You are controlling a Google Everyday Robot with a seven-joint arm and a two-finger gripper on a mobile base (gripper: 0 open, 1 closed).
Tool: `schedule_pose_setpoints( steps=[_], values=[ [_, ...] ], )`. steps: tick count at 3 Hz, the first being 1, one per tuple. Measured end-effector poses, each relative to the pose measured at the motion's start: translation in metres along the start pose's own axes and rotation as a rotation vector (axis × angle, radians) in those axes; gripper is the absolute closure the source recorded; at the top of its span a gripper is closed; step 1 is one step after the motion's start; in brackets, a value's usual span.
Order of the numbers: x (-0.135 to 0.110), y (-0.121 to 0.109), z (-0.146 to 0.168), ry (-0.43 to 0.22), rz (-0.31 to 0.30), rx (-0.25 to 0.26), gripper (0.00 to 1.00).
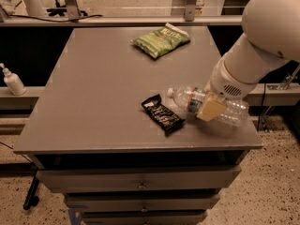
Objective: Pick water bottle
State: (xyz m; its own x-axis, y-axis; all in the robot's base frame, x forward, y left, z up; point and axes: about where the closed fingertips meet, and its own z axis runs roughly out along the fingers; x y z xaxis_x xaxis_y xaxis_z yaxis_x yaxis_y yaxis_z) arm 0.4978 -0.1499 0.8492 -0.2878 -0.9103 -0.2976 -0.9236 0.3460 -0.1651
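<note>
Black foil snack bar (162,115) laid near the front edge of the grey flat surface (93,88), clear ribbed plastic water bottle (183,97) lying on its side just right of it, end effector (211,110) lowered onto the bottle's middle, grip state not discernible, green crinkled snack bag (161,40) placed far back.

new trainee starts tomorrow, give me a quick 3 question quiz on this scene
1. True or false: the water bottle stands upright on the table.
2. Which lies closest to the bottle's cap end? A) green snack bag B) black snack bar C) white pump bottle
3. Where is the claw?

Key:
1. False, it lies on its side.
2. B.
3. Down at the bottle's middle, near the table's front right corner.
</note>
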Motion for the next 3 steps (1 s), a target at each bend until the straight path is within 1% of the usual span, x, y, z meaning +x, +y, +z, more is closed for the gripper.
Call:
schedule_pose_setpoints(
  steps=[1,2,3],
  values=[
    [-0.018,-0.017,-0.025,-0.093,0.013,-0.003,1.00],
    [-0.041,-0.034,-0.063,-0.213,0.015,-0.001,1.00],
    [-0.049,-0.038,-0.074,-0.237,0.012,0.014,1.00]
  ],
)
